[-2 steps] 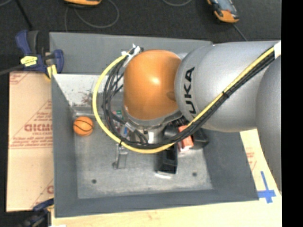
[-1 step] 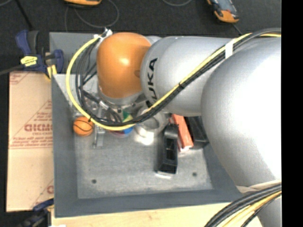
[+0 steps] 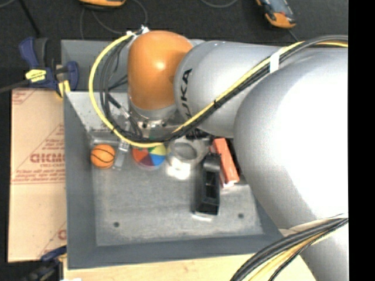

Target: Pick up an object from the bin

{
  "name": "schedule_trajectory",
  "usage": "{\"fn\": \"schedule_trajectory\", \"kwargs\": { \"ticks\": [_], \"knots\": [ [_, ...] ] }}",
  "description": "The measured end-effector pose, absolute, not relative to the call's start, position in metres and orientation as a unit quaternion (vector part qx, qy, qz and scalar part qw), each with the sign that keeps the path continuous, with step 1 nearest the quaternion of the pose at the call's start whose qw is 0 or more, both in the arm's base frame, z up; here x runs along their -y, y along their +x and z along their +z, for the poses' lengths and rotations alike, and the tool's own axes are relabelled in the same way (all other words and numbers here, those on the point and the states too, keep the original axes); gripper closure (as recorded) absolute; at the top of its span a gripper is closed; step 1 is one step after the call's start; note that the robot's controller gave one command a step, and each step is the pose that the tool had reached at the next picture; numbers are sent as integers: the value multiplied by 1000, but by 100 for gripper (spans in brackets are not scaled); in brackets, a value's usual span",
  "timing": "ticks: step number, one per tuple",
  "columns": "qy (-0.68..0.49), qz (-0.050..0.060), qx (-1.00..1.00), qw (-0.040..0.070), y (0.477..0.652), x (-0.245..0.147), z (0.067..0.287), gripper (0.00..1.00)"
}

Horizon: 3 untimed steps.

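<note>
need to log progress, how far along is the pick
Done: nothing looks lifted yet. The orange ball, coloured ball, black box and red block all lie on the bin floor. In hand: the arm is down over the back row, nearest the two balls; whether anything is gripped under it I cannot tell. Left: grasp one thing and lift it out.

The bin [image 3: 152, 215] is lit brightly from above. Glare is seen on the orange wrist cover [image 3: 153, 60] and the silver arm [image 3: 293, 127]. Shadow is cast under the arm onto the bin's far side.
</note>
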State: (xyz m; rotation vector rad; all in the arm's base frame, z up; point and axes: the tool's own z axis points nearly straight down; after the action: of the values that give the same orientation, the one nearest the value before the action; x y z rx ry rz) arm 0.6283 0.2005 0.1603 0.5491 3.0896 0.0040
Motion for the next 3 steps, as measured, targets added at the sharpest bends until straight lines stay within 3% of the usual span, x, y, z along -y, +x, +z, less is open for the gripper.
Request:
{"fn": "schedule_trajectory", "kwargs": {
  "ticks": [2,3],
  "knots": [
    [85,1,-996,2,635,-223,106,0],
    [30,0,-1000,9,660,-235,80,100]
  ]
}}
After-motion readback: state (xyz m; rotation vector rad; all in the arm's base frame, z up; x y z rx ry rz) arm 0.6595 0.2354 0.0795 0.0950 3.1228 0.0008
